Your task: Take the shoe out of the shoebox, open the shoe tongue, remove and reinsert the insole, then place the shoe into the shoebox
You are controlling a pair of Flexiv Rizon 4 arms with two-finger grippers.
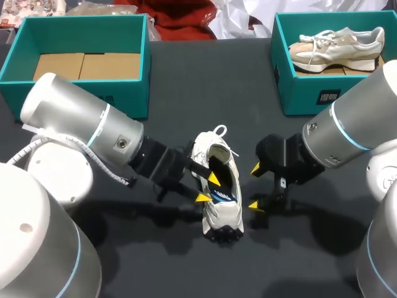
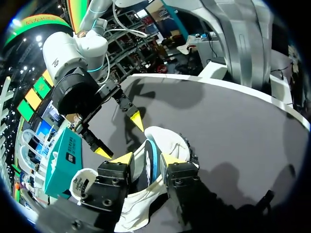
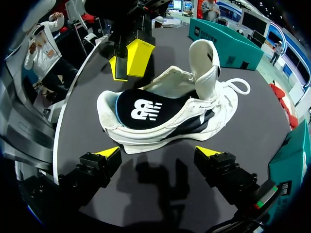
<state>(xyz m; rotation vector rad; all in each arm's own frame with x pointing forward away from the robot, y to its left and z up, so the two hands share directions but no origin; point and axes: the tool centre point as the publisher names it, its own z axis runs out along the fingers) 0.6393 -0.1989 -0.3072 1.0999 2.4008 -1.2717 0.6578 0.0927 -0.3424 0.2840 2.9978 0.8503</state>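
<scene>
Right gripper hangs over the black table just right of the white shoe, fingers spread wide and touching nothing; left gripper sits at the shoe's opposite flank, its fingers part open; teal shoebox lies well behind the shoe, leftward; the shoe stands on its sole, dark insole inside.

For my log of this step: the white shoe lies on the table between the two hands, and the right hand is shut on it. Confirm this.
Wrong on one count: the right hand is open and clear of the white shoe, as the right wrist view shows. The shoe does lie on the table between it and the left hand.
</scene>
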